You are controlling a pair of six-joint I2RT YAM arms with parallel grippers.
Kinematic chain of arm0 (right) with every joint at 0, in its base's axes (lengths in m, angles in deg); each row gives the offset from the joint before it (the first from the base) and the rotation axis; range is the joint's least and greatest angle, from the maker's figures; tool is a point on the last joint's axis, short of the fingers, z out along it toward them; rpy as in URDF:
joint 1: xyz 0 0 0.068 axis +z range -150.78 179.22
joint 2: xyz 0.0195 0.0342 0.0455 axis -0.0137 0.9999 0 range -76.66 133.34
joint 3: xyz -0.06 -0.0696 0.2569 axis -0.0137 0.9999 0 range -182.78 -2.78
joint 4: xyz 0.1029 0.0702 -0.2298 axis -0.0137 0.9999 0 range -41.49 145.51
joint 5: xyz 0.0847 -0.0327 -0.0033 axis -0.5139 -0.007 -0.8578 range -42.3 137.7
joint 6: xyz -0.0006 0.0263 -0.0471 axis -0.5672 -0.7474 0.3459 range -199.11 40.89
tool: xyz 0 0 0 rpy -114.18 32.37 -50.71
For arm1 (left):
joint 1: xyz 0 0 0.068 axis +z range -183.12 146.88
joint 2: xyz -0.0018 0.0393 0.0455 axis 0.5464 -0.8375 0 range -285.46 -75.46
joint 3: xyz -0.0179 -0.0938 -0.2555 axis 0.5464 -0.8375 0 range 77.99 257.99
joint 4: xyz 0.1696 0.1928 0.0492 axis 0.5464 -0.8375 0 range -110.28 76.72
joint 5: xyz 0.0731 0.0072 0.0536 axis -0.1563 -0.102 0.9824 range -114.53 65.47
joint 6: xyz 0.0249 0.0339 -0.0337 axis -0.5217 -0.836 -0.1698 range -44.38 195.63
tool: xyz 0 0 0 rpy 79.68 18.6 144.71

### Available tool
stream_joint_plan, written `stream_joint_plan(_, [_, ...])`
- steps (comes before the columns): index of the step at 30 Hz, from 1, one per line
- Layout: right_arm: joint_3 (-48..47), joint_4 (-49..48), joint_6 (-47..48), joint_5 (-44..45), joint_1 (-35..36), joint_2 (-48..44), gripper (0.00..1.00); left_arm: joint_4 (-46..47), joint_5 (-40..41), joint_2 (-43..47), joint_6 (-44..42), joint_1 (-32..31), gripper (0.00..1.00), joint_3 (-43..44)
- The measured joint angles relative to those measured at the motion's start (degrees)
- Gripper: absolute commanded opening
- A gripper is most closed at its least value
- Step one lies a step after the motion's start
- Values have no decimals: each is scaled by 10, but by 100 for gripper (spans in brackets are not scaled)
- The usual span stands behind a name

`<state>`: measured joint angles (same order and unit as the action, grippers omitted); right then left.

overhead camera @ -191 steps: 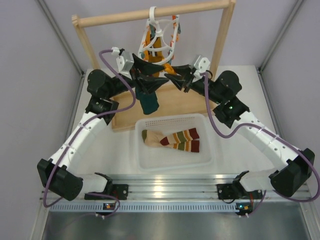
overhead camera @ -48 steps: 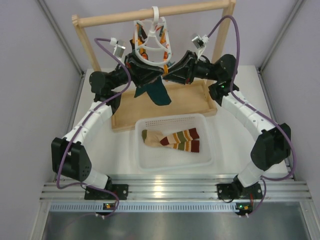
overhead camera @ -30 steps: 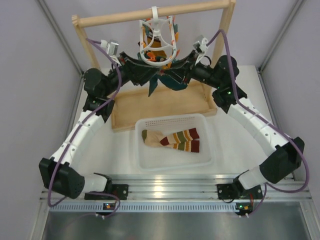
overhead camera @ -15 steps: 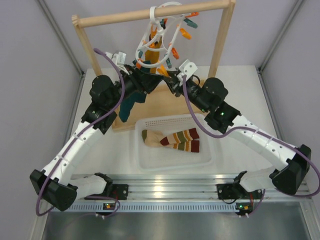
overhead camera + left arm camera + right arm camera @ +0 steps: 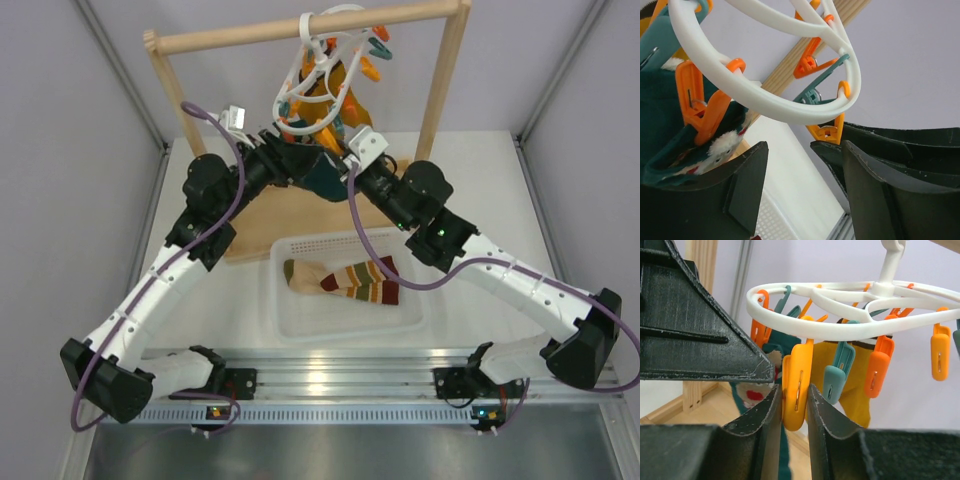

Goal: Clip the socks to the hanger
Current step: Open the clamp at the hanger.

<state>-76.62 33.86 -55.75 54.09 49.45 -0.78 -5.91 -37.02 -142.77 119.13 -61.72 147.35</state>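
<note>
Two arms reach to the far middle of the table, where the white plastic oval ring hanger (image 5: pixel 775 106) hangs tilted by its hook from the top rail of the big wooden frame (image 5: pixel 220 36). The right gripper (image 5: pixel 794 407) is pressed together on a yellow-orange plastic clip (image 5: pixel 793 375) dangling from the near rim of the ring, its two black fingers (image 5: pixel 830 440) flat against the clip's sides. The left gripper (image 5: pixel 802 150) is spread wide with nothing between its fingers, just below the ring's rim. To its left a darker orange clip (image 5: pixel 699 107) sits at the cuff of the dark teal sock with the small face motif (image 5: pixel 662 120), though whether it is clamped on the fabric is hard to tell. From above, this teal sock hangs between the two grippers over the shallow wooden tray (image 5: pixel 265 215). A mustard-yellow sock (image 5: pixel 862 377) hangs from clips on the far side of the ring. The striped brown, red, cream and olive socks (image 5: pixel 345 280) lie in the white perforated plastic basket (image 5: pixel 410 312), on the near side of the tray
</note>
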Motion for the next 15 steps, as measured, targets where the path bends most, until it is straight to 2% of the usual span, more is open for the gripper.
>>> stream_joint_plan(7, [4, -12, 19, -3, 0, 2, 0, 44, -7, -19, 75, 0, 66, 0])
stream_joint_plan(15, [21, -41, 33, -11, 0, 2, 0, 70, -7, -43, 118, 0, 67, 0])
